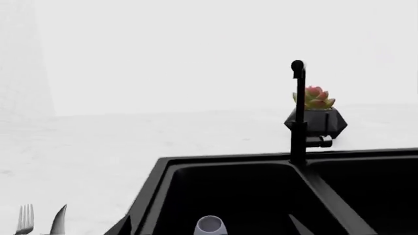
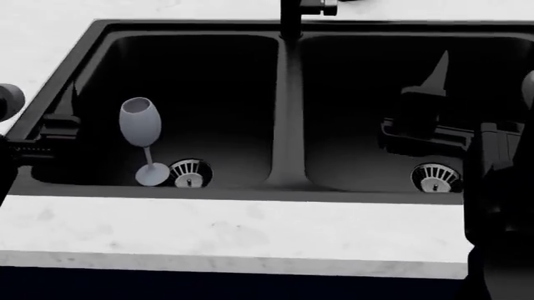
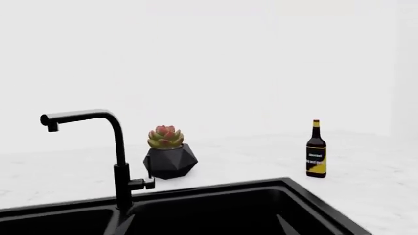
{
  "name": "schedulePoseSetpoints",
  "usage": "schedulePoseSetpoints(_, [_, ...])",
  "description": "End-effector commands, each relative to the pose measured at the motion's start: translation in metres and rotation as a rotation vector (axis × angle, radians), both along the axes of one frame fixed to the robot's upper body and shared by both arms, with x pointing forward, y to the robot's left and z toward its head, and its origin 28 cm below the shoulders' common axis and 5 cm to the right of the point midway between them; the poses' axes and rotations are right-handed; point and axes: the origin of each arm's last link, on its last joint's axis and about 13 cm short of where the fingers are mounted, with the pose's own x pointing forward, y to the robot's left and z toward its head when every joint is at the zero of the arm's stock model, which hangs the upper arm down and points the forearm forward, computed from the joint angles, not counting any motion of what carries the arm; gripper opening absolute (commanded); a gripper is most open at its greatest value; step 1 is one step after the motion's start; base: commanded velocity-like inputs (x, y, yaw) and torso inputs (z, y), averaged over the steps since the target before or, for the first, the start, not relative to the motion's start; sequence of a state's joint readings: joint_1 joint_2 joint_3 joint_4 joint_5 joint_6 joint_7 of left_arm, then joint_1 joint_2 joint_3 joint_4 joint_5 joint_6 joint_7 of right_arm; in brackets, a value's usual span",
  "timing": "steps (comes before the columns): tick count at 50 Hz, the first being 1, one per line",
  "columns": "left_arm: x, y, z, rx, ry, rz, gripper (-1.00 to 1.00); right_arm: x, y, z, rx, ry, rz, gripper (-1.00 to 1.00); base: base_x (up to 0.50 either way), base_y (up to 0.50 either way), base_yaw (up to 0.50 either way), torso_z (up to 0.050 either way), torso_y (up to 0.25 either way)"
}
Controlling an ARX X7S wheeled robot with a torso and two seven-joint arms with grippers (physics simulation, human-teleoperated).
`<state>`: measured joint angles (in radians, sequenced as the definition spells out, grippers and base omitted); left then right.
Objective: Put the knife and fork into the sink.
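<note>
The knife (image 1: 58, 223) and fork (image 1: 25, 219) lie side by side on the white counter to the left of the black sink (image 1: 222, 159), seen only in the left wrist view. The head view does not show them. My left gripper (image 1: 209, 230) hangs open over the left basin near its left wall (image 2: 65, 106), holding nothing. The right gripper (image 3: 205, 229) is open and empty over the right basin (image 2: 429, 94). A silver drain (image 2: 190, 173) sits in the left basin and another drain (image 2: 436, 177) in the right.
A pale grey wine glass (image 2: 142, 140) stands tilted in the left basin by the drain, and its rim (image 1: 210, 226) shows ahead of my left fingers. The black faucet (image 1: 298, 115) rises behind the divider. A potted succulent (image 3: 168, 157) and a dark bottle (image 3: 316, 151) stand on the counter behind.
</note>
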<state>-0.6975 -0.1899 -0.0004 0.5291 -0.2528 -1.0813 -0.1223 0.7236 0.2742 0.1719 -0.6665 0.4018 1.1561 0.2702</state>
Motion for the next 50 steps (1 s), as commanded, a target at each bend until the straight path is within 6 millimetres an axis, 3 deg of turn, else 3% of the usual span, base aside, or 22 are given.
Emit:
schedulePoseSetpoints(1, [0.0004, -0.0006, -0.0011, 0.000, 0.003, -0.002, 1.00, 0.0003, 0.0004, -0.0003, 0.005, -0.002, 0.008, 1.00, 0.25, 0.50, 0.00, 0.000, 0.000])
schedulePoseSetpoints(27, [0.0022, -0.0013, -0.0031, 0.008, 0.006, -0.002, 1.00, -0.0016, -0.0007, -0.0021, 0.045, -0.028, 0.032, 1.00, 0.30, 0.46, 0.00, 0.000, 0.000])
schedulePoseSetpoints(39, [0.0033, -0.0018, -0.0037, 0.008, 0.009, -0.003, 1.00, -0.0008, -0.0012, -0.0034, 0.068, -0.011, 0.031, 1.00, 0.48, 0.02, 0.00, 0.000, 0.001])
schedulePoseSetpoints(50, [0.0034, -0.0027, -0.0035, 0.007, 0.013, -0.006, 1.00, -0.0013, -0.0020, -0.0039, 0.071, -0.015, 0.032, 1.00, 0.00, 0.00, 0.00, 0.000, 0.000])
